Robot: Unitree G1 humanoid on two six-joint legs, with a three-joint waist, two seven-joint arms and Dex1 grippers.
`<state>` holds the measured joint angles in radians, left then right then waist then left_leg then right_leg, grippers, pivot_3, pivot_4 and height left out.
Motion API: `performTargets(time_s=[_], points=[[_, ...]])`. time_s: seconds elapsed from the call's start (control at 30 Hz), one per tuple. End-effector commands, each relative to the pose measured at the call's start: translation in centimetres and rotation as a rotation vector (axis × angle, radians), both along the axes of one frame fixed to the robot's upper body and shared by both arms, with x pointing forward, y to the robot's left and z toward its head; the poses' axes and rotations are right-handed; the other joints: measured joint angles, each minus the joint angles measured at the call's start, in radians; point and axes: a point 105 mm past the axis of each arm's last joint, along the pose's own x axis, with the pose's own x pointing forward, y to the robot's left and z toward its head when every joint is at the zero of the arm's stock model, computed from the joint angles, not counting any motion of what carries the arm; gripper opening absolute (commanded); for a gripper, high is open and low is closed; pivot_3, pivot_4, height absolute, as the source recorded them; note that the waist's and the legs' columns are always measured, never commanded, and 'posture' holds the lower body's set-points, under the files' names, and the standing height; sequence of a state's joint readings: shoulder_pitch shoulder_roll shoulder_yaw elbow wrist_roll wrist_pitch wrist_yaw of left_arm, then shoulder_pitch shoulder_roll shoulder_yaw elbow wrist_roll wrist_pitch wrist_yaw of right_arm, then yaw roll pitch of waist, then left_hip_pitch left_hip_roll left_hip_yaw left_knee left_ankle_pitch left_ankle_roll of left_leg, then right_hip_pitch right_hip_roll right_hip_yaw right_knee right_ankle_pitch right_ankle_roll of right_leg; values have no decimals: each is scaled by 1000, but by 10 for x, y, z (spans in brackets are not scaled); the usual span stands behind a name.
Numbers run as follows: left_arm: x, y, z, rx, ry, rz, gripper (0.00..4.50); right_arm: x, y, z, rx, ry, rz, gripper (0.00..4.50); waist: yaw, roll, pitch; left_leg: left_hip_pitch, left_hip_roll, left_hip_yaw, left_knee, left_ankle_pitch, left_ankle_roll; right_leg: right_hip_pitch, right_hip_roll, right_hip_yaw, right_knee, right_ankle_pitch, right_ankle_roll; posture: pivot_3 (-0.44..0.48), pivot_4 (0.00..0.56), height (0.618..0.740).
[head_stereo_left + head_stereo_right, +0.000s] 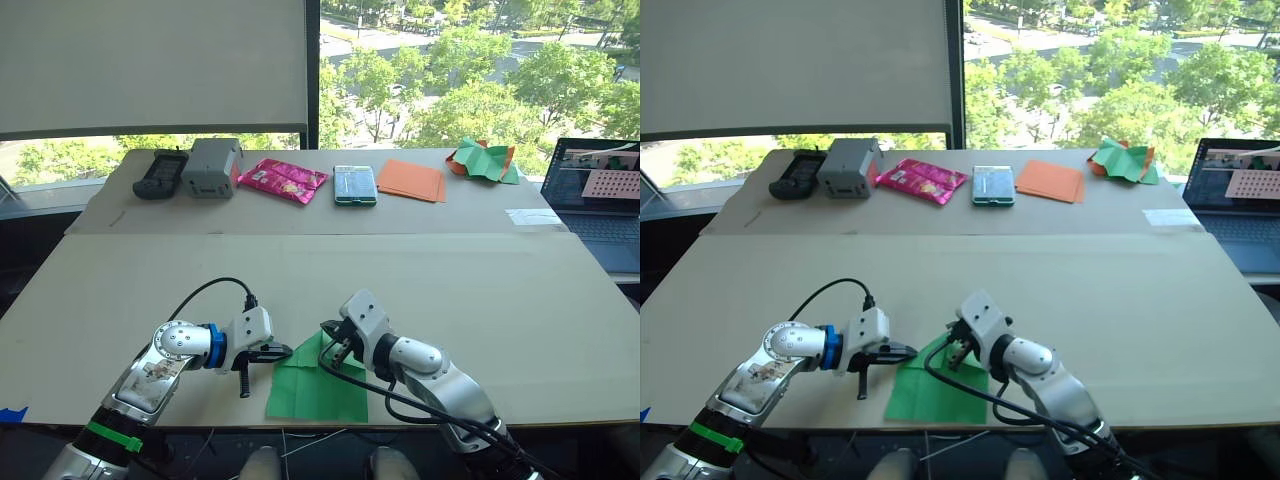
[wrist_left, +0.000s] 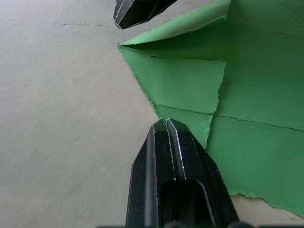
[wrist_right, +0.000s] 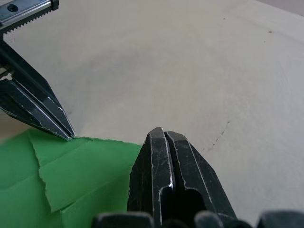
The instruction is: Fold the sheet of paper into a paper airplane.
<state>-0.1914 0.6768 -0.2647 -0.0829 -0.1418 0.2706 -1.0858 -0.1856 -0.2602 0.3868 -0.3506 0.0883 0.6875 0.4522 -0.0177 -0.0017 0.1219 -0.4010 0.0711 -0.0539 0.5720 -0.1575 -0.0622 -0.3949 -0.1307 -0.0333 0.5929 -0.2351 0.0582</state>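
Observation:
The sheet of paper (image 1: 312, 392) is bright green and lies flat at the table's near edge, between my two arms. Both far corners are folded over into flaps. My left gripper (image 1: 283, 351) is shut, and its tip rests on the sheet's left edge beside the left flap (image 2: 166, 124). My right gripper (image 1: 334, 353) is shut too, with its tip at the sheet's far edge (image 3: 163, 133), a short way from the left gripper's tip (image 3: 69, 135). Neither gripper holds the paper between its fingers. The paper airplane is only partly folded.
Along the far table lie a black handset (image 1: 160, 174), a grey box (image 1: 212, 167), a pink packet (image 1: 285, 180), a green-and-white pack (image 1: 355, 185), flat orange sheets (image 1: 412, 180) and a crumpled green-and-orange bundle (image 1: 482, 160). A laptop (image 1: 595, 195) stands at the right.

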Motion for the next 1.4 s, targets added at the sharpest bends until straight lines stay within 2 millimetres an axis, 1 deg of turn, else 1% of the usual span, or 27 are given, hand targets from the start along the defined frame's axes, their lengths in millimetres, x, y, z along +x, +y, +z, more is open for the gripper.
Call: performTargets(time_s=[0.03,0.2,0.43,0.6,0.77,1.07,1.23,1.4], points=[[-16,10,-34,81,148,29,17,5,2,-4,-36,0,3,0,0,0,0,0,0,0,0,0,0,0,0,0,0,0,0,0,150,706],[-16,8,-34,80,145,26,17,10,-1,-29,-136,84,-12,0,1,0,-1,-1,0,0,0,0,0,-2,0,0,0,0,0,0,150,706],[-17,10,-36,101,131,18,17,0,-7,-52,-248,193,8,0,3,2,-3,0,0,0,0,0,0,-2,0,0,0,0,0,0,150,706],[-18,11,-35,100,129,23,17,-6,-7,-57,-279,214,31,0,3,1,-6,1,0,0,0,0,0,-1,0,0,0,0,0,0,150,706],[-21,10,-34,100,125,24,17,-10,-8,-63,-315,196,53,0,3,1,-7,1,0,0,0,0,0,-1,0,0,0,0,0,0,150,706],[-25,16,-28,107,111,41,17,-13,-8,-78,-308,189,42,0,-3,0,-15,3,0,0,0,-3,-1,-1,0,0,1,0,0,0,150,706],[-31,18,-27,124,106,35,17,-16,-10,-90,-287,176,27,0,-10,-2,-14,9,1,0,0,-7,-4,1,0,0,1,-1,-1,0,150,706],[-28,18,-26,118,101,51,17,-25,-10,-102,-356,155,94,0,-9,-3,-13,12,1,0,0,-10,-7,2,-1,0,0,-2,-2,0,150,706]])
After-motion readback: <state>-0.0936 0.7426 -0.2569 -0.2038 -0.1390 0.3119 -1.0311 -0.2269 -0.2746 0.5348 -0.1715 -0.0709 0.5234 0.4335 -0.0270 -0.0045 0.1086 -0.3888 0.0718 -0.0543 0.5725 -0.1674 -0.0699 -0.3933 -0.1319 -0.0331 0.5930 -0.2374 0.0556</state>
